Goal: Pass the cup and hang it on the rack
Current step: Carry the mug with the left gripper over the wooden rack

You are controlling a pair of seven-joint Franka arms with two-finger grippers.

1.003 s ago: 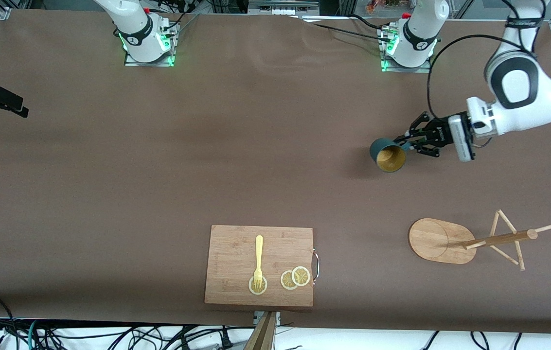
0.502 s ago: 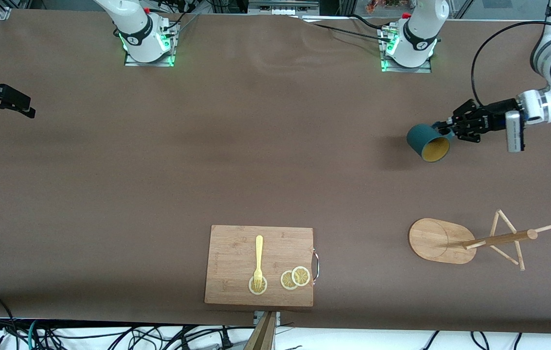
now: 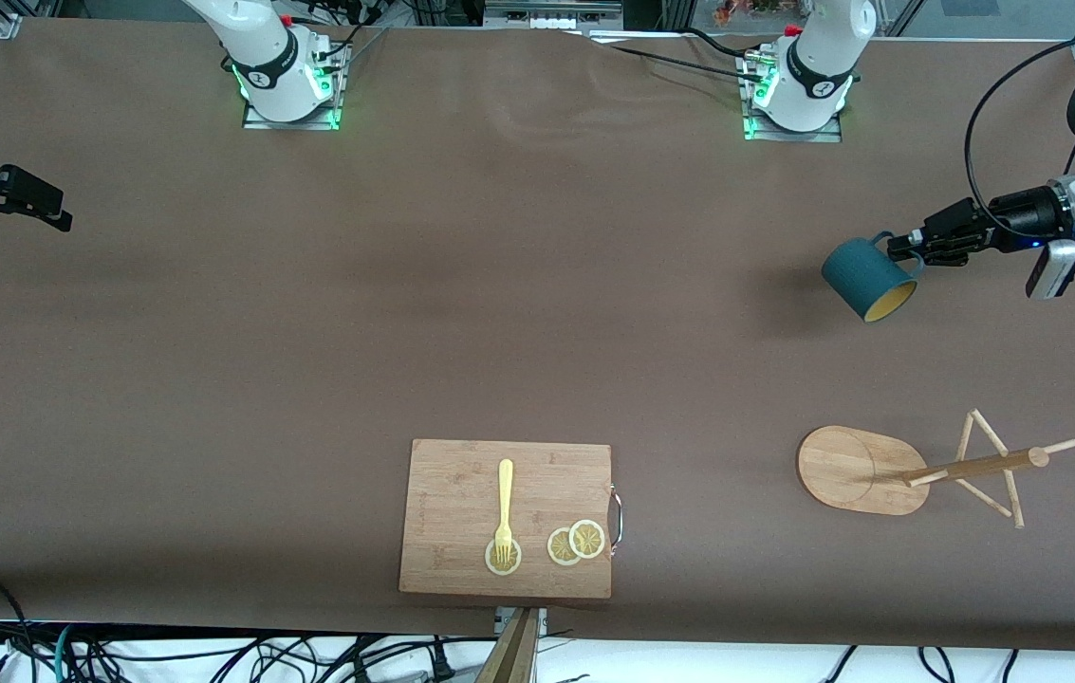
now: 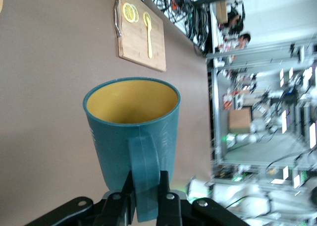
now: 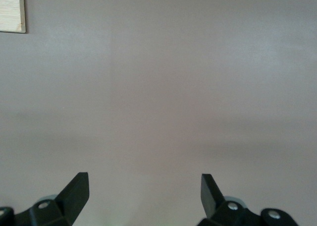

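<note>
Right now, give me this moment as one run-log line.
left gripper: shut on dark teal ribbed mug handle, airborne | right gripper: open, waiting | bamboo mug tree: no mug on it

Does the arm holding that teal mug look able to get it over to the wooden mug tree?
Probably yes. The left gripper holds the mug by its handle above bare table, and nothing stands between it and the mug tree, which lies at the same end, nearer the front camera.

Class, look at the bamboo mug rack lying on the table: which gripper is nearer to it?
Left. The left gripper, holding the cup, is over the table near the rack; the right gripper waits at the right arm's end.
</note>
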